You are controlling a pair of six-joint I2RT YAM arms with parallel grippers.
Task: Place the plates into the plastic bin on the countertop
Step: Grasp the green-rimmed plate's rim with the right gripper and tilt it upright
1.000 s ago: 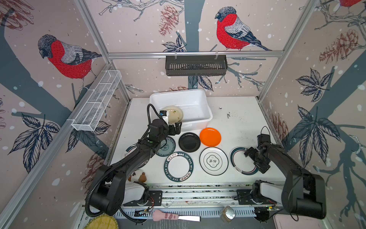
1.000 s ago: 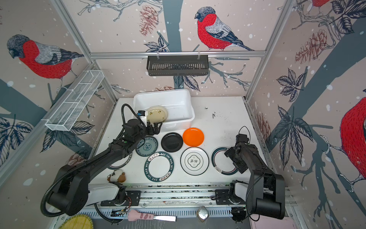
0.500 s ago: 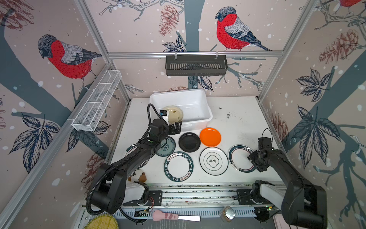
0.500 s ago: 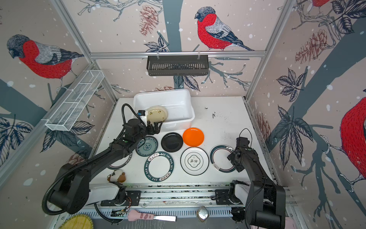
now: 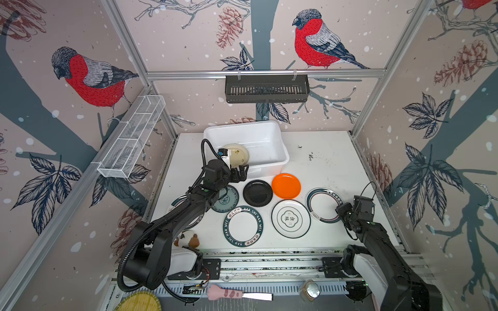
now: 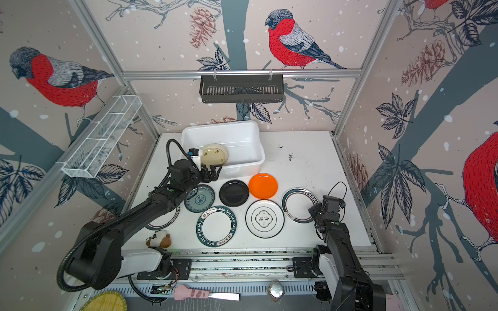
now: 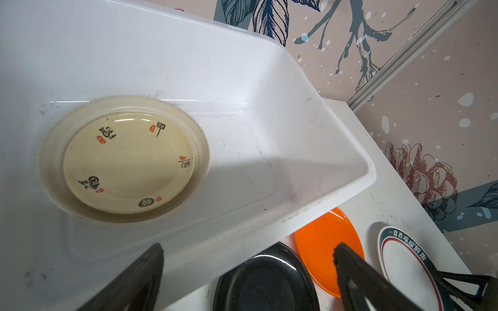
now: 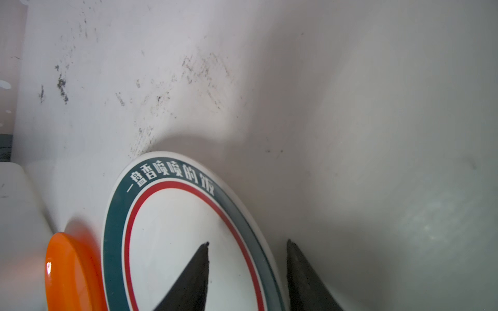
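**Left pincer released by the bin, right pincer astride a plate rim**

Plastic bin (image 5: 265, 144) sits at the back of the counter (image 5: 326, 164), left of centre. One cream plate (image 5: 239, 155) lies flat inside it, in the corner nearest the left arm. The left wrist view shows the same cream plate (image 7: 129, 159) on the bin floor, with dark and red marks on its face.

Left pincer (image 5: 239, 172) hangs just outside the bin's near wall. Its jaws are spread wide and hold nothing. In the left wrist view both of its fingertips (image 7: 155, 258) show well apart.

Other plates are flat on the counter in front of the bin:
- teal patterned plate (image 5: 228, 199), partly under the left arm
- black plate (image 5: 257, 193) just beside it
- orange plate (image 5: 286, 185) next to the black one
- lettered-rim plate (image 5: 242, 226) nearer the front
- white emblem plate (image 5: 290, 218) to its right
- teal-rimmed plate (image 5: 320, 204) furthest right
- one more plate (image 5: 175, 202), mostly hidden under the left arm

Right pincer (image 5: 339, 212) is at the right edge of the teal-rimmed plate. In the right wrist view its jaws are partly closed, one finger (image 8: 194, 272) over the plate's white face and the other outside the rim. Cannot tell whether it is clamping the rim or only straddling it.
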